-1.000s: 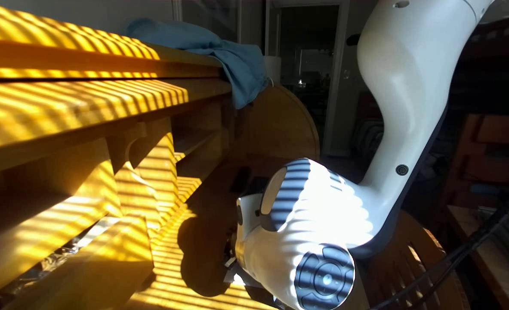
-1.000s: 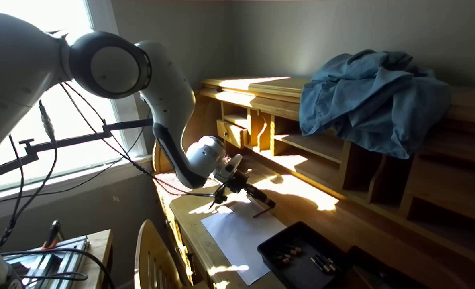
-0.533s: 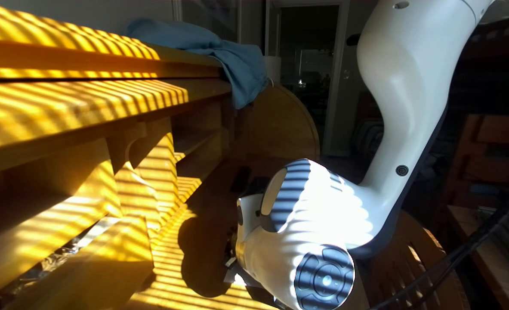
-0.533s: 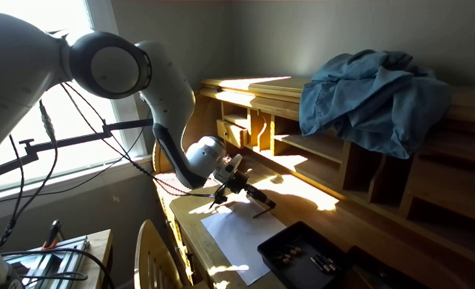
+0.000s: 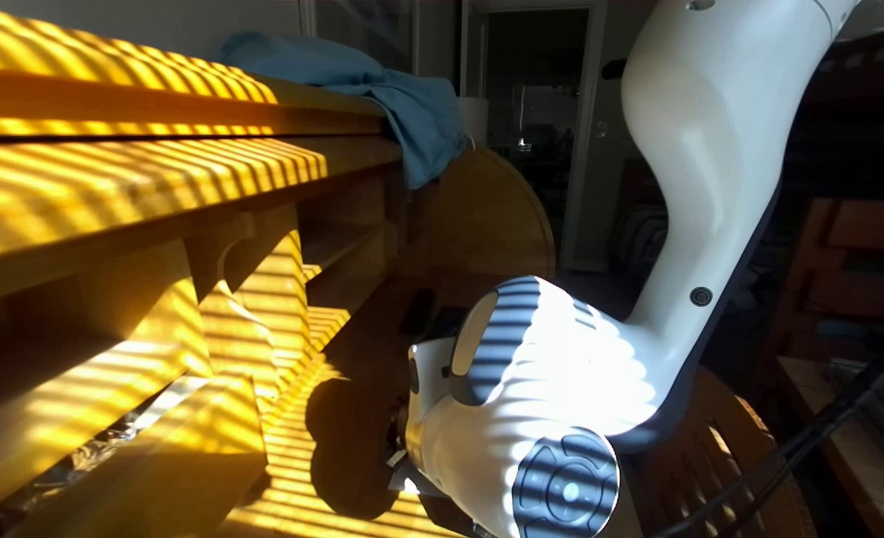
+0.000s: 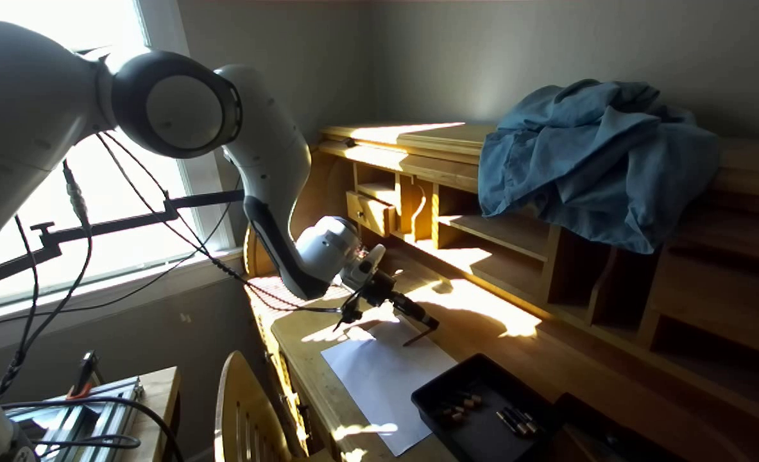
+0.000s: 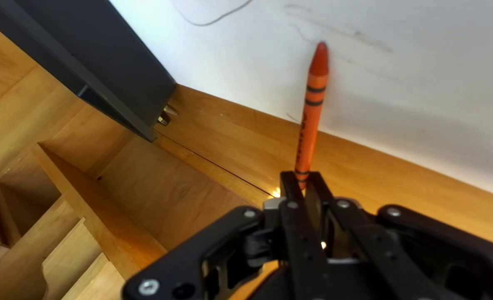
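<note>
An orange crayon [image 7: 311,121] is pinched near its blunt end by my gripper [image 7: 301,179], whose jaws are closed on it in the wrist view. The crayon's tip points away from the fingers, over a white sheet of paper [image 7: 421,54]. Whether the tip touches the sheet I cannot tell. Faint grey lines and a darker curved stroke show on the paper. In an exterior view the gripper [image 6: 432,324] leans down over the paper [image 6: 385,366], with the crayon [image 6: 417,339] slanting below it. The wrist mostly hides the gripper in an exterior view where the arm [image 5: 531,418] looms close.
Beside the paper stands a black tray [image 6: 425,389] with several crayons [image 6: 517,421] in it. Behind the desktop rise wooden cubbyholes [image 6: 494,228] and a pulled-out small drawer [image 6: 369,213]. Blue cloth [image 6: 597,160] drapes over the desk's top. A chair [image 6: 244,404] is at the front edge.
Over the last half second the gripper and crayon have shifted very slightly, a little up and to the left in an exterior view. The grip is unchanged.
</note>
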Available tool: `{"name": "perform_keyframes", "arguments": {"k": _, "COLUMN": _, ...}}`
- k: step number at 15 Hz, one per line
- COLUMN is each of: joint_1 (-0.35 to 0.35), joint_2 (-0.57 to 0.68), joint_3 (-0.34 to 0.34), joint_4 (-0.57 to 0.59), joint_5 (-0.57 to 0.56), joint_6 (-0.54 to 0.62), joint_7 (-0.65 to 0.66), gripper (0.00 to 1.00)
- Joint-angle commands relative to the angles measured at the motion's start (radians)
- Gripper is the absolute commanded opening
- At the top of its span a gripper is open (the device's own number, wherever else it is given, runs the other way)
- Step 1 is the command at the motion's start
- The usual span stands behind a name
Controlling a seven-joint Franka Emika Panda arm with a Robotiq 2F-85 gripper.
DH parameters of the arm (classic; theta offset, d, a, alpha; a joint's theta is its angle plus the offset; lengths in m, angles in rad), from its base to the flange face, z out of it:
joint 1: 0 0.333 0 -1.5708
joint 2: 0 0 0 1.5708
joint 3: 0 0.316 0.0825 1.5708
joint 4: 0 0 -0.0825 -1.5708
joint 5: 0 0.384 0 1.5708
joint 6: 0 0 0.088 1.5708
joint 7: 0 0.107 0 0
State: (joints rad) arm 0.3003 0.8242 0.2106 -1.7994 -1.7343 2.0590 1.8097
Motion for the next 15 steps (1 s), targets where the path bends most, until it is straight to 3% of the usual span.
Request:
{"name": "perform_keyframes", "arguments": {"k": 1, "joint_1": 0.011, "joint_2": 0.016, "joint_3": 0.014, "joint_4": 0.031, "joint_5": 0.009, "joint_6": -0.017, "joint_7": -0.028, "gripper": 0.02}}
{"name": "perform_keyframes", "arguments": {"k": 9, "joint_1": 0.021, "joint_2": 0.013, "joint_3": 0.023, "joint_4": 0.038, "joint_5": 0.013, "joint_6": -0.012, "joint_7": -0.039, "gripper": 0.02}}
{"name": "perform_keyframes", "arguments": {"k": 13, "joint_1": -0.008, "joint_2": -0.015, "joint_3": 0.041, "joint_4": 0.011, "joint_5": 0.047, "joint_6": 0.032, "joint_7": -0.046, "gripper": 0.02}}
{"name": "perform_keyframes", "arguments": {"k": 14, "joint_1": -0.012, "joint_2": -0.021, "joint_3": 0.044, "joint_4": 0.005, "joint_5": 0.050, "joint_6": 0.043, "joint_7": -0.046, "gripper": 0.34}}
{"name": "perform_keyframes", "arguments": {"k": 15, "joint_1": -0.015, "joint_2": -0.024, "joint_3": 0.046, "joint_4": 0.003, "joint_5": 0.060, "joint_6": 0.047, "joint_7": -0.047, "gripper": 0.09}}
